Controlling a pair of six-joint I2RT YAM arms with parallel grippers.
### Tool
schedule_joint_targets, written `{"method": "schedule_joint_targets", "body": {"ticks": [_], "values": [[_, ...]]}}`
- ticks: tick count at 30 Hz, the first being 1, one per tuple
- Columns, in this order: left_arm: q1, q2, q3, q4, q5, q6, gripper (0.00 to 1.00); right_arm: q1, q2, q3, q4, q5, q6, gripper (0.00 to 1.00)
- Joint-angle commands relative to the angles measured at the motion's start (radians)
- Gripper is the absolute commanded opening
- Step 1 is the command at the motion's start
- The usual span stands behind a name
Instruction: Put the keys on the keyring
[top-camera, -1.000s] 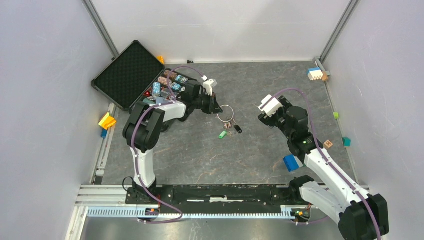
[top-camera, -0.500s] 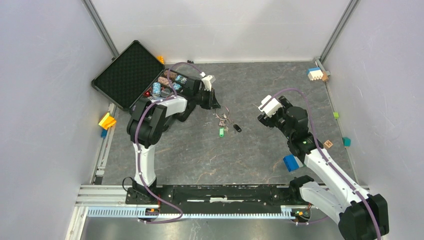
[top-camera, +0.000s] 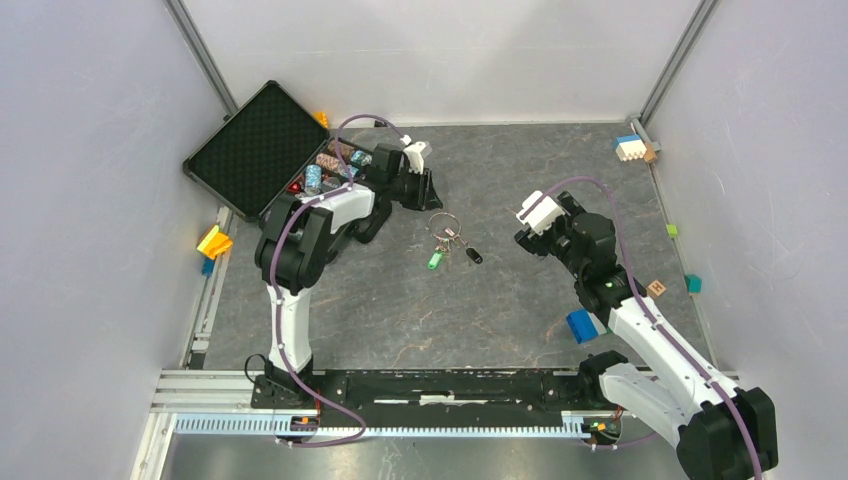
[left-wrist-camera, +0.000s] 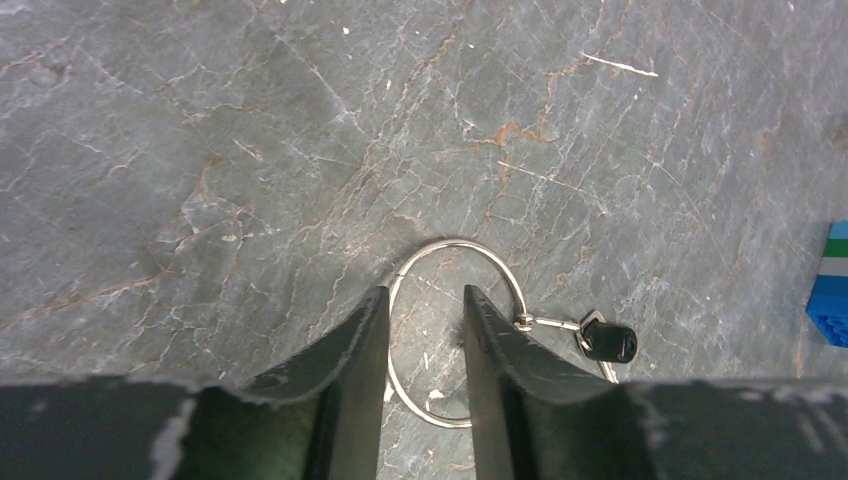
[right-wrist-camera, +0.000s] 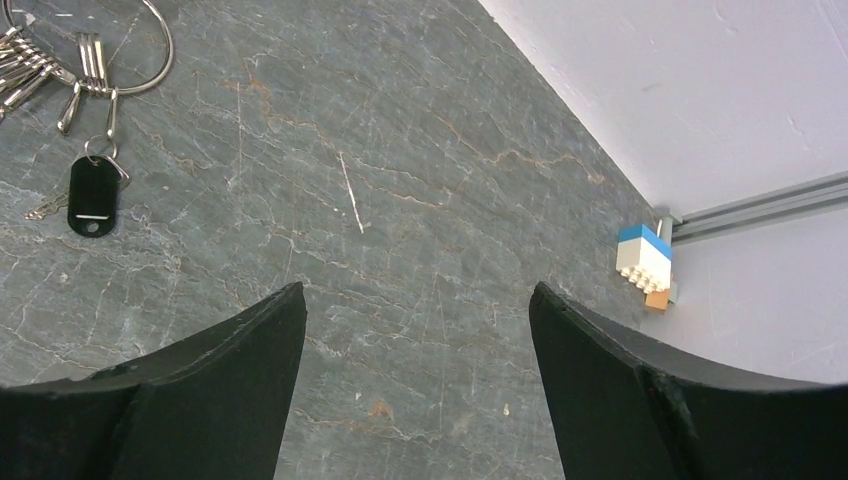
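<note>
The grey stone table (top-camera: 400, 320) is filling the frame, and a black case (top-camera: 255, 150) is lying open at its upper left. Right of centre, the right gripper (right-wrist-camera: 415, 292) is hovering with fingers spread wide, holding nothing. Above centre, the left gripper (left-wrist-camera: 424, 295) is pointing down, its fingers narrowly parted and clear of the keyring (left-wrist-camera: 452, 241). Just below the ring, the green-headed key (top-camera: 434, 260) and the black-headed key (top-camera: 474, 256) are lying on the table.
</note>
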Motion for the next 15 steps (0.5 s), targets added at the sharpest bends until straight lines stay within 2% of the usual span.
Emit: {"method": "schedule_joint_targets", "body": {"ticks": [1,8,15], "values": [[0.011,-0.011,0.054,-0.039,-0.035,0.056,0.45,-0.004,-0.002,0.003,0.008,-0.013,0.001,0.87],[0.014,-0.128,0.028,-0.051,-0.071,0.107,0.67,-0.004,-0.009,0.004,-0.001,-0.064,0.003,0.91],[0.014,-0.366,-0.128,-0.017,-0.12,0.198,0.85,-0.003,-0.018,0.01,-0.007,-0.071,0.009,0.98]]}}
